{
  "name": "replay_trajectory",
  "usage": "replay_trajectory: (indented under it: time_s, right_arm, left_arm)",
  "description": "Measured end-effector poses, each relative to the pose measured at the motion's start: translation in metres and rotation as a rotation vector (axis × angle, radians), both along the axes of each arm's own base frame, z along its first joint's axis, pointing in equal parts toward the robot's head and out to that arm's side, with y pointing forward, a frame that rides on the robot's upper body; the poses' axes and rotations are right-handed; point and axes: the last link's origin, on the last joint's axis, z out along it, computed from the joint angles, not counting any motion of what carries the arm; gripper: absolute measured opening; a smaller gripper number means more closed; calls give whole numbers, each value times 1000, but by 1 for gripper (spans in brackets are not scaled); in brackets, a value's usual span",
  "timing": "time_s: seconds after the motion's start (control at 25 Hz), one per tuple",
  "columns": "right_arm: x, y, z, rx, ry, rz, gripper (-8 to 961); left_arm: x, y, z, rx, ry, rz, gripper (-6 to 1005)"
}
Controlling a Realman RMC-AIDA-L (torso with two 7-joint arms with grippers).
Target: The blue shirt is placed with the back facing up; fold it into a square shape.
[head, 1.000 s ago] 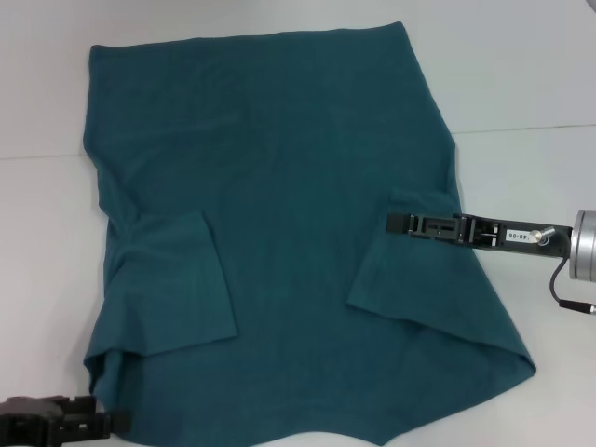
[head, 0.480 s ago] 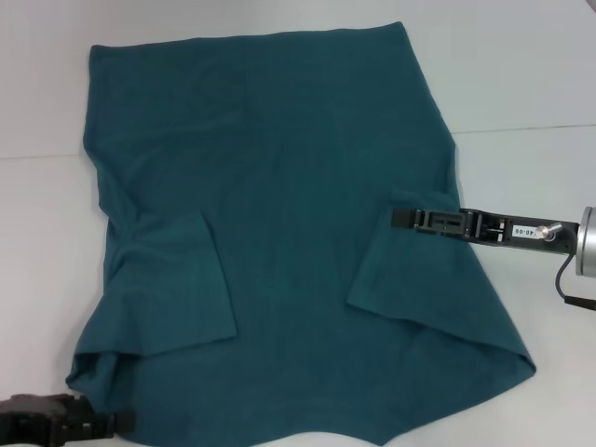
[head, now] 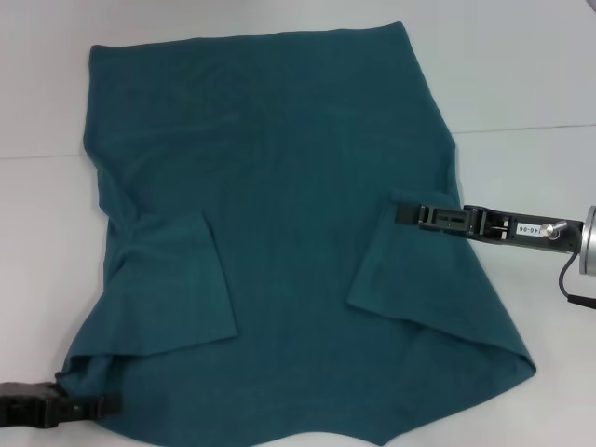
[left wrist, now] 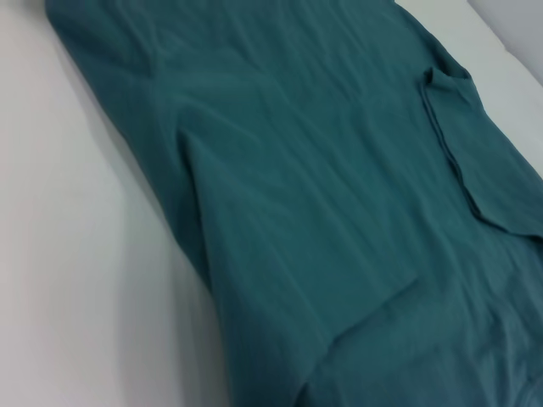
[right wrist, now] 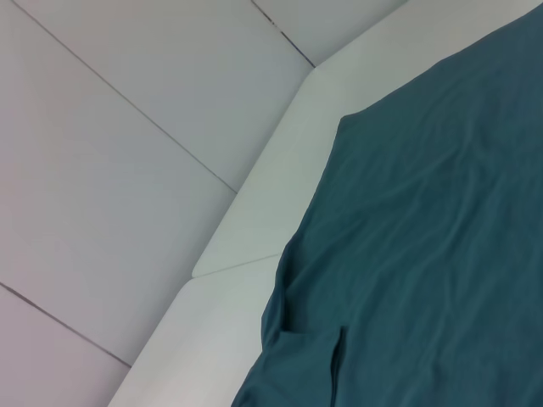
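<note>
We had the blue shirt (head: 298, 223) spread flat on the white counter (head: 521, 84) with its plain side up, and both sleeves already lay turned inward over the body, the left sleeve (head: 172, 284) near the lower left edge and the right sleeve (head: 410, 256) near the right edge, which we judged narrowed the cloth toward a straight-sided panel. Our right claw (head: 402, 213) reached in level from the right and lay over the top edge of the right sleeve; whether it was pinching the fabric or only resting above it we could not tell. Our left claw (head: 107, 406) sat low at the shirt's near-left corner, just beside the hem; its opening we could not tell either. We judged that placement suited taking the near hem for a fold toward the far edge. The right wrist view showed the counter's rim and floor tiles (right wrist: 110, 153) beyond.
</note>
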Motion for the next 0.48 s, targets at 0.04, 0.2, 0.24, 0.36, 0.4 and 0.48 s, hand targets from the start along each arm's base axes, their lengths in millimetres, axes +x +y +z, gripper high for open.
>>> replay_trajectory:
  time_s: [0.04,0.2,0.24,0.36,0.4,0.48]
  right_arm:
    - [0,0,0,0,0,0,868]
    - [0,0,0,2,1,-1,868]
    - [0,0,0,2,1,-1,868]
    - [0,0,0,2,1,-1,868]
    - [0,0,0,2,1,-1,868]
    - [0,0,0,2,1,-1,868]
  left_arm:
    - [0,0,0,0,0,-1,847]
    - [2,2,0,-3,2,-9,847]
    - [3,3,0,-4,2,-12,841]
    - [5,4,0,-10,-2,-21,825]
    - [6,5,0,-9,-2,-22,820]
    - [6,7,1,2,-4,-15,794]
